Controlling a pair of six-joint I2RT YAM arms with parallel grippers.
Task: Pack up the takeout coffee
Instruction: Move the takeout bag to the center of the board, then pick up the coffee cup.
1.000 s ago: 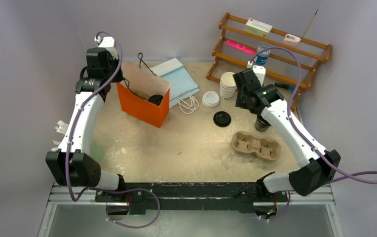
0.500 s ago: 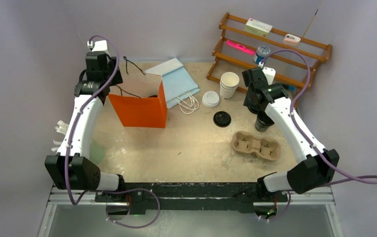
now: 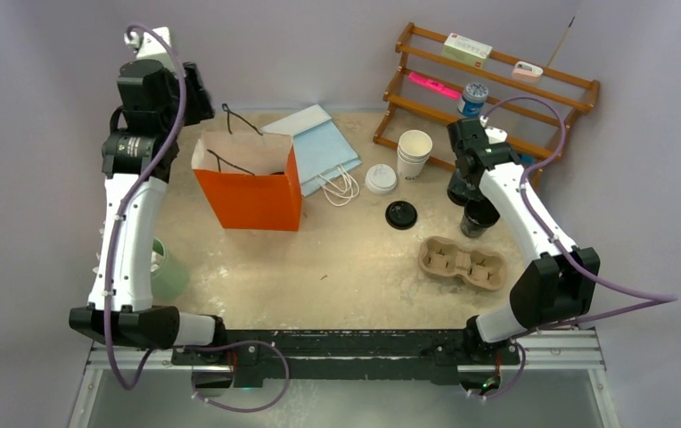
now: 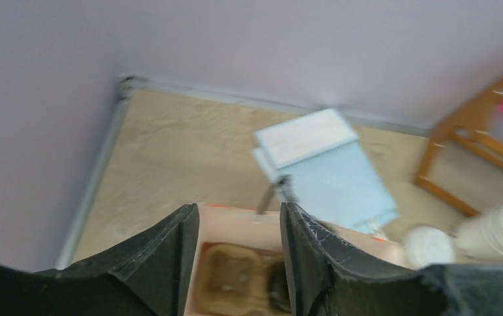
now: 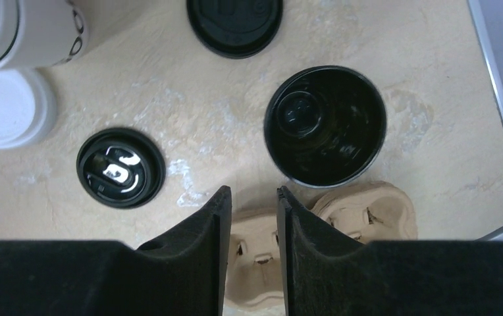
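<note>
- Left gripper: fingers apart, holding nothing, positioned above the open top of the orange bag.
- Right gripper: fingers apart by a narrow gap, holding nothing, positioned behind the brown carrier.
- Black cup: 1 unit, upright and lidless on the table, just beside the carrier.
- Black lid: flat on the table, apart from the cup.
- 2nd black lid: flat on the table, near the white cups.
</note>
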